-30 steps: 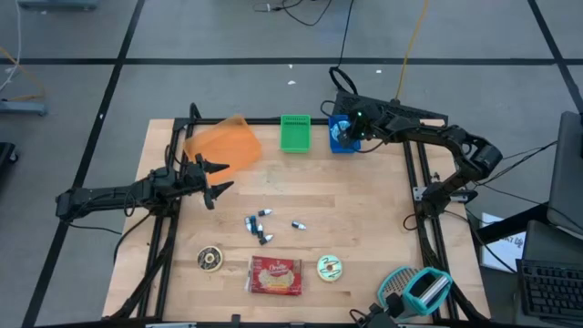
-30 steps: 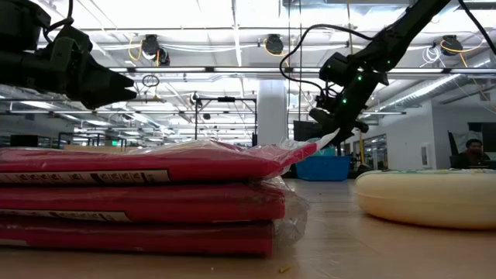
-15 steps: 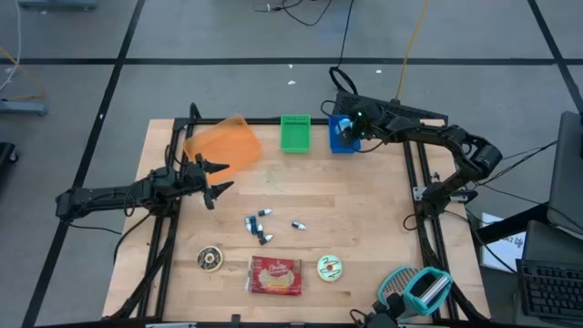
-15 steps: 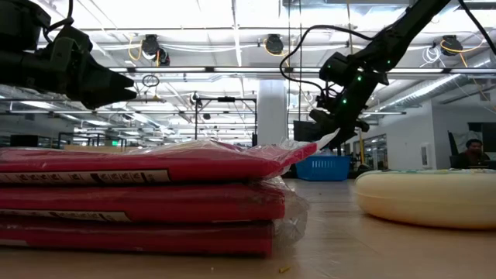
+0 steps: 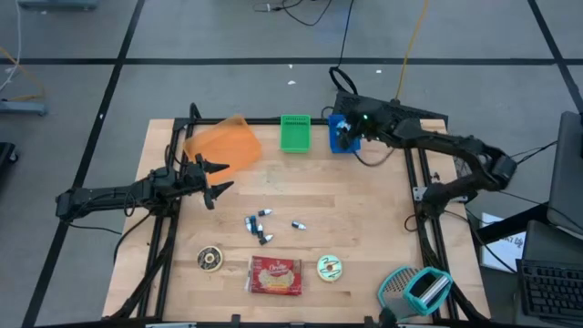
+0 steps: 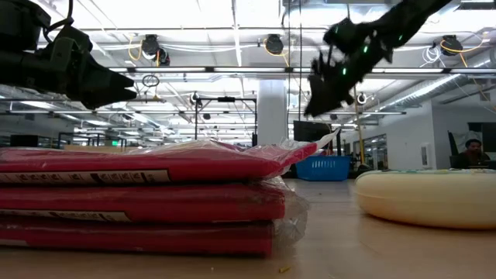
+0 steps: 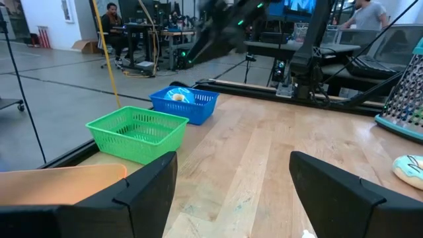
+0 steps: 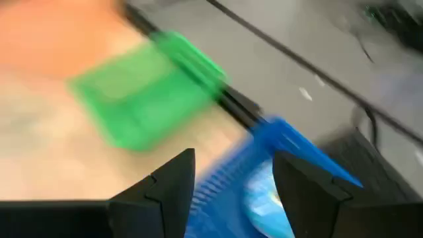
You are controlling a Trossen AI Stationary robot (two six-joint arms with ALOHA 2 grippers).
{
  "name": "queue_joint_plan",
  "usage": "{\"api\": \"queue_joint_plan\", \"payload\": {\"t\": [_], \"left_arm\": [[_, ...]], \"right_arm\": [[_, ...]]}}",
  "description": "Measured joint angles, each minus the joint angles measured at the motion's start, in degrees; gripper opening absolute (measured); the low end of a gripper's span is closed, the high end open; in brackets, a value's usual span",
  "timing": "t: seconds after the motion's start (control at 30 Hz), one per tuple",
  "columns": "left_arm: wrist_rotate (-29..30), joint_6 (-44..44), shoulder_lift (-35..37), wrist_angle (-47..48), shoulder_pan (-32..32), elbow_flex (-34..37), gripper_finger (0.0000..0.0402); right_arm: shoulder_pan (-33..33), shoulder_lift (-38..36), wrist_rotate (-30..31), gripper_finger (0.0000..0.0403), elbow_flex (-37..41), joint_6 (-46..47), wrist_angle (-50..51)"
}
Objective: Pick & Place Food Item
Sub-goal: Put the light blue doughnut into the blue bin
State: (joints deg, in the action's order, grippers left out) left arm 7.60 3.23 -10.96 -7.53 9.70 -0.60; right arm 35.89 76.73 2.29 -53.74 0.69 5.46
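Right gripper (image 5: 344, 137) now lifted above the blue basket (image 5: 341, 134) at the table's far edge, jaws parted to a moderate gap and holding nothing; in the right wrist view, dark fingers (image 8: 155, 192) apart with only basket mesh and a pale item showing between and beyond them. A second ago, seen from the low camera, sat lower and close over the basket; now raised and swung up toward the ceiling lights (image 6: 341, 66), blurred with motion. Food item (image 7: 176, 96), a pale round piece, resting inside the blue basket directly under the open jaws, apart from them. Judged as a release just done: item dropped in, arm pulling back, this placement likely complete. Green basket (image 5: 294, 133) just beside the blue one, nothing visible inside. Left gripper (image 5: 211, 179) waiting unmoved over the table's left side beside the orange tray (image 5: 222, 143), jaws spread wide and empty, wooden table (image 7: 277, 158) showing between the fingers (image 7: 142, 192). Well short of the right jaws, nearer the front edge: small dark bottle-like pieces with white tips, a chocolate doughnut (image 5: 210, 259), a red packet of wafers (image 5: 276, 276) and a frosted doughnut (image 5: 330, 267), presumably next candidates for picking.
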Motion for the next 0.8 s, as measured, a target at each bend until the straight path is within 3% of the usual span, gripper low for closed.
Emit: {"api": "queue_joint_plan", "payload": {"t": [0.13, 0.33, 0.5, 0.57, 0.8], "left_arm": [[0.0, 0.01, -0.02, 0.0, 0.0, 0.0, 0.0296], [0.0, 0.01, 0.0, 0.0, 0.01, 0.0, 0.0296], [0.0, 0.01, -0.01, 0.0, -0.01, 0.0, 0.0296], [0.0, 0.01, -0.02, 0.0, -0.01, 0.0, 0.0296], [0.0, 0.01, 0.0, 0.02, 0.01, 0.0, 0.0296]], "right_arm": [[-9.54, -6.66, -2.57, 0.0192, 0.0, -0.33, 0.05], [-30.96, -9.82, -0.97, 0.0195, -0.02, 1.51, 0.31], [-49.37, -5.1, 9.97, 0.0207, -0.07, 4.23, 1.33], [-54.48, -2.11, 11.28, 0.022, -0.08, 7.49, 1.59], [-61.62, 8.62, 9.75, 0.0268, -0.11, 19.35, 8.61]]}}
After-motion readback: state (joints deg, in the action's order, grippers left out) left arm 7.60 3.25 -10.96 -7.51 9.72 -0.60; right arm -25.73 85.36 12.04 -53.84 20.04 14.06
